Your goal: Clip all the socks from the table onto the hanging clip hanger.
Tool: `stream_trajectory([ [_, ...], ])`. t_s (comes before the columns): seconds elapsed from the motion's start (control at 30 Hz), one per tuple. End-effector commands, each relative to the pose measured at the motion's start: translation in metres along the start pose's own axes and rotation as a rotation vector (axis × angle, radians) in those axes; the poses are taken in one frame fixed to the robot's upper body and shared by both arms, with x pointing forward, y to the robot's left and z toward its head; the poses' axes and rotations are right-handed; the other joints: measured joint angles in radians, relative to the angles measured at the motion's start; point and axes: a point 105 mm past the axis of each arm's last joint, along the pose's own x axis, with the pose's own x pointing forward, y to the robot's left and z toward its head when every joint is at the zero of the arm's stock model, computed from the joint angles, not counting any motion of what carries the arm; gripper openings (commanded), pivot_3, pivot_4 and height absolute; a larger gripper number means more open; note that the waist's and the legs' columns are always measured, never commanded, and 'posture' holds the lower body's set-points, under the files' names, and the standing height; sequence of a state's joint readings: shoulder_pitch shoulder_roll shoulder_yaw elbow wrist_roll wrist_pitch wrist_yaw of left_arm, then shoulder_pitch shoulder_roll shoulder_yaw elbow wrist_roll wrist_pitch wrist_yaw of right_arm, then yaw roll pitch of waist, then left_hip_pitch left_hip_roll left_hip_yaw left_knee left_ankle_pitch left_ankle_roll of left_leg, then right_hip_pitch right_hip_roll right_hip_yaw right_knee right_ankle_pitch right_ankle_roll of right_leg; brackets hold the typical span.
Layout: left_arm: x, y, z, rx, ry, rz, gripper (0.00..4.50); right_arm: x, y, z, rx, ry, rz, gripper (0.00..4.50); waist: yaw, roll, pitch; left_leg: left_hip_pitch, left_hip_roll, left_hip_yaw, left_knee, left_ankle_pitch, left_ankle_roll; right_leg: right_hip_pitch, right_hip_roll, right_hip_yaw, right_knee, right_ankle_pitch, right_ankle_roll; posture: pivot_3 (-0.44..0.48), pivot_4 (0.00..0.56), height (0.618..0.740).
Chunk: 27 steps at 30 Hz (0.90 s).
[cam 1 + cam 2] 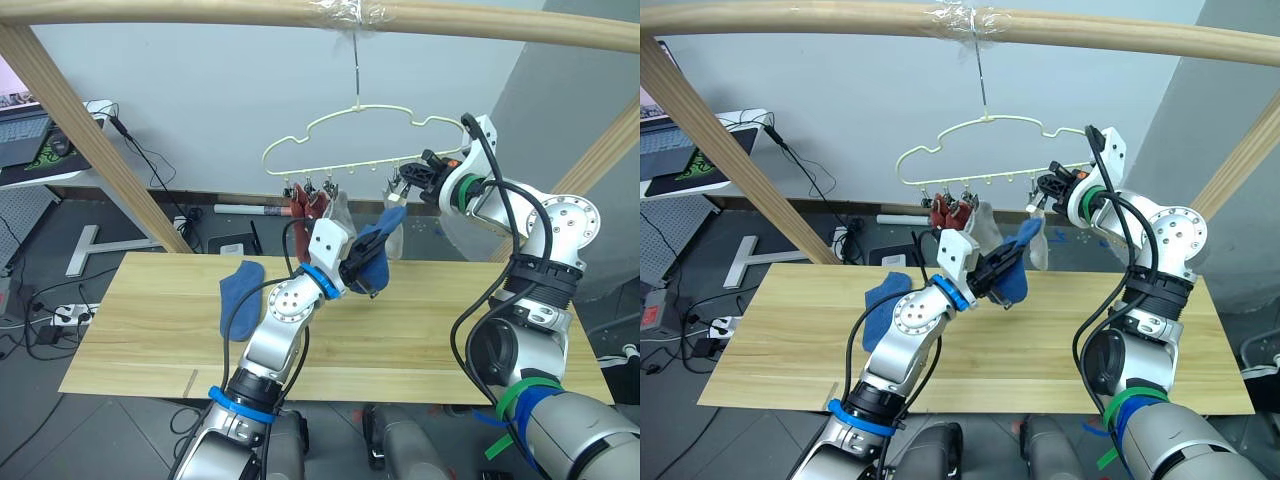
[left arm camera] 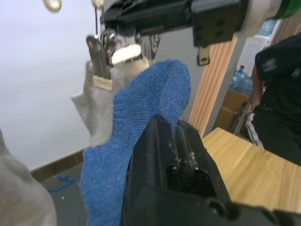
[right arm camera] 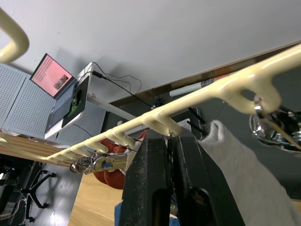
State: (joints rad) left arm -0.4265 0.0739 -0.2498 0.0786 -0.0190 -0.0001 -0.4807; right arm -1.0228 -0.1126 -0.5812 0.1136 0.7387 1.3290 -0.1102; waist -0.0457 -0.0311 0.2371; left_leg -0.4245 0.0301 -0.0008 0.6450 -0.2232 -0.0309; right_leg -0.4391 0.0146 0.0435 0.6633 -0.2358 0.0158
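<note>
While its two black fingers are pressed together on a blue sock (image 1: 372, 252), the left gripper (image 1: 362, 268) holds that sock raised above the table (image 1: 420, 330), the cuff end lifted toward the bottom bar of the clip hanger (image 1: 350, 125). In the left wrist view the sock's upper edge lies just below a metal clip (image 2: 99, 61) and close to the black fingers of the other arm. The right gripper (image 1: 412, 182) sits at the hanger's bottom bar, right of centre, its fingers narrowed about the wire of a clip hanging from the bar, as the right wrist view shows. A light grey sock (image 3: 240, 174) hangs from the clip just beside it, and another grey sock (image 1: 338, 212) hangs nearer the middle. Two rust red socks (image 1: 305, 205) hang bunched from clips toward the left end of the bar. The hanger's hook is hung from a wooden frame bar (image 1: 200, 14) overhead. A second blue sock (image 1: 238, 290) lies flat on the left half of the table. A laptop (image 1: 22, 135) rests on a white desk (image 1: 75, 178) at far left.
</note>
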Motion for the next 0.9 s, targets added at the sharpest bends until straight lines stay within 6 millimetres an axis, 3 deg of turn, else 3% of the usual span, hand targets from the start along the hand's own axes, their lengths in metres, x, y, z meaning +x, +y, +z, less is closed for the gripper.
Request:
stream_trajectory([
  [0.03,0.006,0.002,0.017,0.044,-0.07,0.006,0.02,-0.005,0.009,0.011,-0.014,-0.031,0.031,0.0,0.0,0.0,0.0,0.0,0.0,0.0,0.0,0.0,0.0,0.0,0.0,0.0,0.0,0.0,0.0,-0.084,0.218,0.74],
  [0.9,0.014,0.01,0.028,0.128,-0.107,0.056,0.02,-0.008,0.009,0.009,-0.022,-0.014,0.043,0.0,-0.005,0.0,0.0,-0.001,0.0,0.0,0.0,0.0,0.0,0.0,0.0,0.0,0.0,0.0,0.0,-0.091,0.205,0.74],
])
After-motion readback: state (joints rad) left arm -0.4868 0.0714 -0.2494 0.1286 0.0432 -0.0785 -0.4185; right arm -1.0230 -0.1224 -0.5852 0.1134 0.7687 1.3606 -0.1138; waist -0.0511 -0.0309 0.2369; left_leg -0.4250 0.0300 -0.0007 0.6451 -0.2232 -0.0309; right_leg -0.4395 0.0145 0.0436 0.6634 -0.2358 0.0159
